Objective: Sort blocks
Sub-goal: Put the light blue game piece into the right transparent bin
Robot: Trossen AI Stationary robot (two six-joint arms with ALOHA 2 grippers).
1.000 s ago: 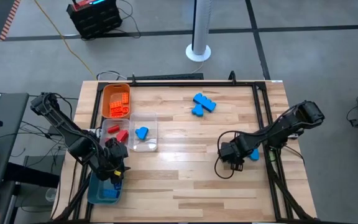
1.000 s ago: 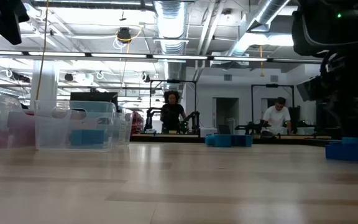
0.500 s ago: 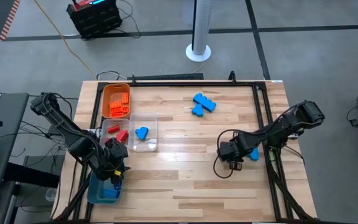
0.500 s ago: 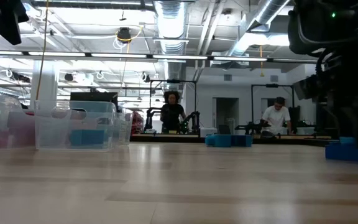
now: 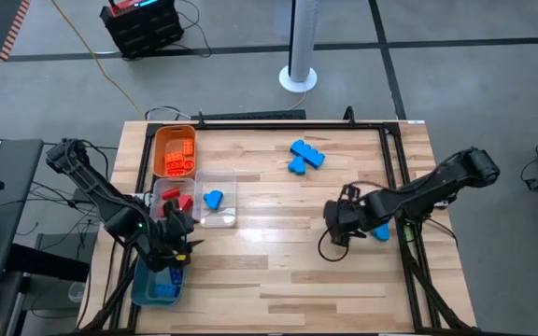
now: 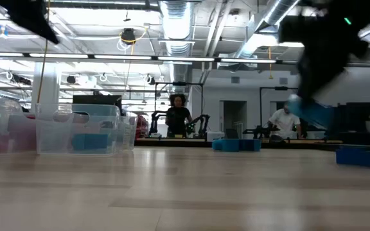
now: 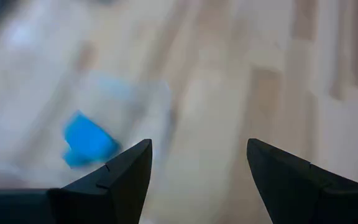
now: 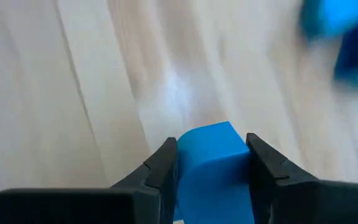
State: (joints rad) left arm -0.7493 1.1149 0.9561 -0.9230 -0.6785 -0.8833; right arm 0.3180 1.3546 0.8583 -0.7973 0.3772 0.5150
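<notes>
High view: two blue blocks (image 5: 305,157) lie at the table's far middle, one blue block (image 5: 380,231) stays near the right edge. Right wrist view: the right gripper (image 8: 211,163) now clamps a blue brick (image 8: 212,155), lifted since before. Left wrist view: the left gripper (image 7: 197,165) gapes empty.

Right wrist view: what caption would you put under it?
The right claw squeezes a blue block above the wooden table.
</notes>
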